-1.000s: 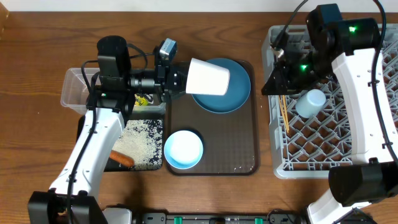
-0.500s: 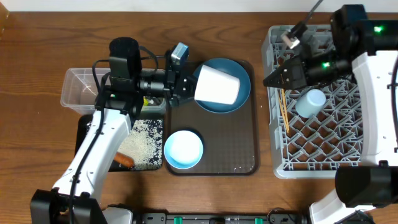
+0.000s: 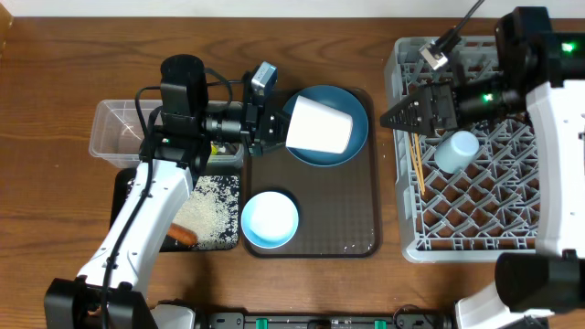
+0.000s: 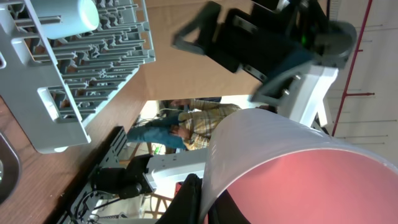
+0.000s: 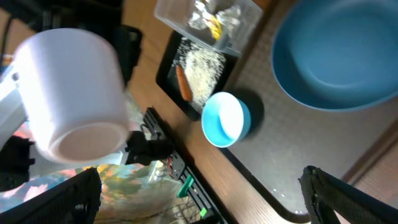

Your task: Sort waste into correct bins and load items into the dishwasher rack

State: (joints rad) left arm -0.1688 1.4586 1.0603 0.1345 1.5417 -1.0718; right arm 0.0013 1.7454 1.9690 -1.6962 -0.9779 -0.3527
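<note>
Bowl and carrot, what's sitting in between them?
Mostly loose white rice lies between the pale blue bowl and the carrot; the overhead view shows it.

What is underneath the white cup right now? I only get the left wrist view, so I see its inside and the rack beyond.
Observer: The white cup hangs on its side over the dark blue plate.
Operator: Is the right pincer carrying something?
Observer: No, the right pincer is open and empty at the left edge of the rack.
Operator: Are the chopsticks loaded?
Observer: Yes, the chopsticks lie in the rack beside the light blue cup.
</note>
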